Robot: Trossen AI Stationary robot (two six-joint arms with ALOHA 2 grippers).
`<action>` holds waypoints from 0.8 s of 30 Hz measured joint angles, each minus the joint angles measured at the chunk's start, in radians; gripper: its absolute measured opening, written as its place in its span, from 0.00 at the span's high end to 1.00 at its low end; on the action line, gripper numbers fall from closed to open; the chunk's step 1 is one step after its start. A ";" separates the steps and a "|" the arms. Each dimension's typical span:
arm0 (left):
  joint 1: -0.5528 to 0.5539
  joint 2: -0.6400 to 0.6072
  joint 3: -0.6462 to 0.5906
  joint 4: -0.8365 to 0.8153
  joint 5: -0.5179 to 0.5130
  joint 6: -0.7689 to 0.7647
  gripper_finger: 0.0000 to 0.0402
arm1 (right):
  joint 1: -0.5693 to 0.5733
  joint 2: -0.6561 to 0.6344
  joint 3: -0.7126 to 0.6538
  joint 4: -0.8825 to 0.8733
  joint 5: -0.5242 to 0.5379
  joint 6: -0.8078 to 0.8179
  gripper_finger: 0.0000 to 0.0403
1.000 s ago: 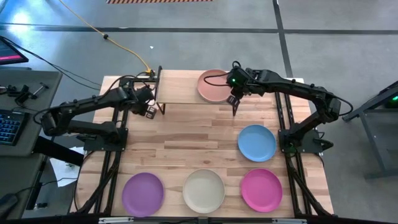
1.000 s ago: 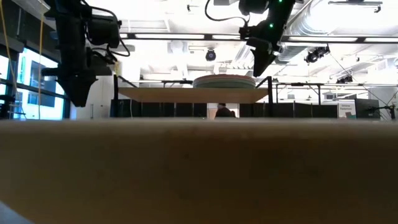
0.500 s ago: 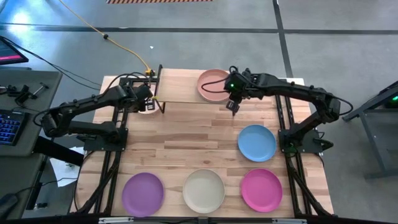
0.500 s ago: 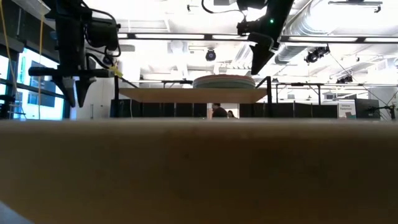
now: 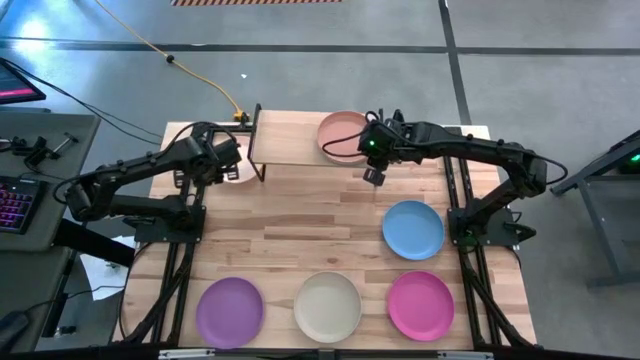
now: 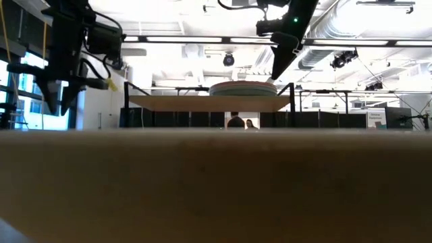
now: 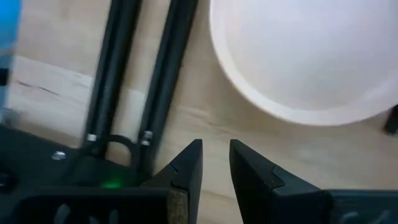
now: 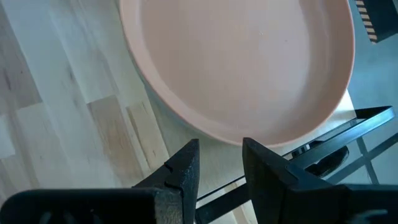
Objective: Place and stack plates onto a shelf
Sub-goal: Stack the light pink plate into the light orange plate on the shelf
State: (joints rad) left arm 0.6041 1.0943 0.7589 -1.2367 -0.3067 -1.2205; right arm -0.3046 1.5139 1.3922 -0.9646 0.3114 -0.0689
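**Both grippers held near the shelf, five plates left on the table**

At the 12 o'clock edge of the table (image 5: 300,215), the shelf (image 5: 285,150) is seen with its light-wood top and thin black legs. On its 3 o'clock half a stack of plates is placed, and the top one is the peach plate (image 5: 343,136). In the low view this stack (image 6: 243,88) is seen as several thin layers on the shelf top (image 6: 169,102), but the colours of the lower plates cannot be told.

The right gripper (image 5: 373,177) is held just beside the stack, at about 4 o'clock from it and above the table. In the right wrist view its fingers (image 8: 183,168) are seen with a narrow gap between them, nothing is held, and the rim of the peach plate (image 8: 249,62) lies just in front of the tips.

The left gripper (image 5: 238,172) is held at the 9 o'clock end of the shelf, close to the black legs. In the left wrist view its fingers (image 7: 189,168) are also set narrowly apart and empty. Just in front of them a pale pink plate (image 7: 298,56) is seen on the wood, beside two black bars (image 7: 146,81).

On the table four other plates lie apart from each other: the blue plate (image 5: 412,229) at 3 o'clock, and along the 6 o'clock edge the purple plate (image 5: 229,311), the cream plate (image 5: 327,305) and the magenta plate (image 5: 420,305).
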 joint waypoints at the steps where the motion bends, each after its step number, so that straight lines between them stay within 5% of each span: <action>1: 0.000 0.000 0.000 0.018 0.003 -0.012 0.82 | 0.000 0.000 0.000 0.000 0.000 0.000 0.74; 11: 0.026 0.044 0.000 0.040 -0.010 -0.222 0.82 | 0.004 0.000 0.000 -0.009 0.000 0.013 0.74; 24: 0.141 0.220 0.000 0.150 -0.027 -0.207 0.82 | 0.005 0.000 0.000 -0.030 0.000 0.019 0.74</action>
State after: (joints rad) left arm 0.7454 1.3140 0.7589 -1.0862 -0.3340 -1.4274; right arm -0.3000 1.5139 1.3922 -0.9947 0.3111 -0.0498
